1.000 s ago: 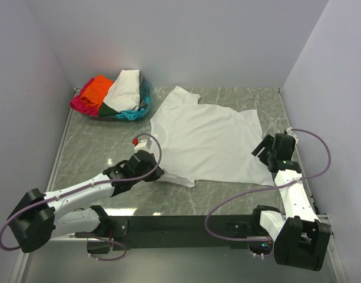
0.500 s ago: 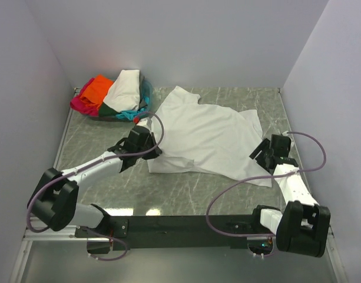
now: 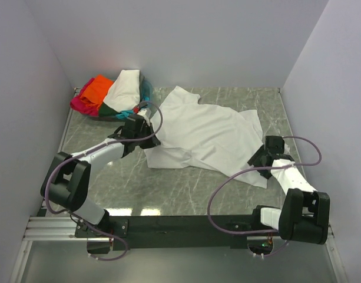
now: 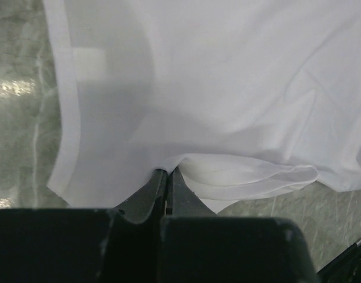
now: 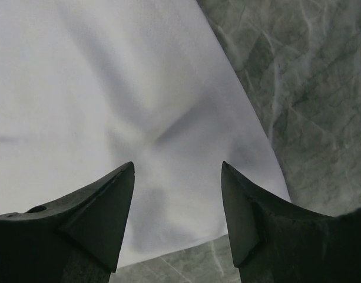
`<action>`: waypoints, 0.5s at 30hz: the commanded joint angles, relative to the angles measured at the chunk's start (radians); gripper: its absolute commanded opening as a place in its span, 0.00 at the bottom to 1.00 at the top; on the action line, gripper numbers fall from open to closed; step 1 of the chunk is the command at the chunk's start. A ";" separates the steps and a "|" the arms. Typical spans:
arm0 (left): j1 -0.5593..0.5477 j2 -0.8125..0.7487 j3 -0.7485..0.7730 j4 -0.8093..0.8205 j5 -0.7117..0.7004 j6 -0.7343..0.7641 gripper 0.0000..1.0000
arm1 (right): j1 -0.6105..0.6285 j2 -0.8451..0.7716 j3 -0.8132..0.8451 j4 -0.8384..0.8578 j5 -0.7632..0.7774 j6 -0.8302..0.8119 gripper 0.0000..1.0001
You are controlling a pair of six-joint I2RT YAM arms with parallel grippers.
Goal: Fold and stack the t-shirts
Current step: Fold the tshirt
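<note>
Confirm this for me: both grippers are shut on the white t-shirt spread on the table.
Not quite. Only the left gripper is shut on the white t-shirt, pinching a fold at its edge. The right gripper is open, its fingers spread apart over the shirt's near corner with nothing between them. The right wrist view shows this.

Left pincer [image 4: 168,177] clamping white t-shirt [image 4: 227,88] hem, marble table [image 4: 15,100]

The grey-green marbled tabletop [image 3: 186,188] carries a plain white short-sleeved cloth t-shirt [image 3: 201,135], spread rumpled across its middle and right side. In the far left corner, close beside it, sits a heap of cloth t-shirts [image 3: 112,97]: cream-white on top, with orange, magenta-pink, teal and dark green.
</note>
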 commanded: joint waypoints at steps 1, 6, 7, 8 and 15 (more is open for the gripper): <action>0.053 0.021 0.048 0.062 0.067 0.043 0.01 | 0.029 -0.008 0.047 -0.063 0.067 0.056 0.67; 0.116 0.027 0.043 0.082 0.113 0.036 0.01 | 0.081 -0.016 0.074 -0.144 0.137 0.102 0.66; 0.119 0.028 0.045 0.084 0.118 0.036 0.01 | 0.098 -0.013 0.079 -0.160 0.150 0.122 0.66; 0.121 0.030 0.048 0.085 0.121 0.036 0.01 | 0.116 -0.008 0.088 -0.201 0.167 0.131 0.65; 0.128 0.027 0.045 0.093 0.158 0.037 0.01 | 0.259 -0.065 0.053 -0.327 0.200 0.244 0.65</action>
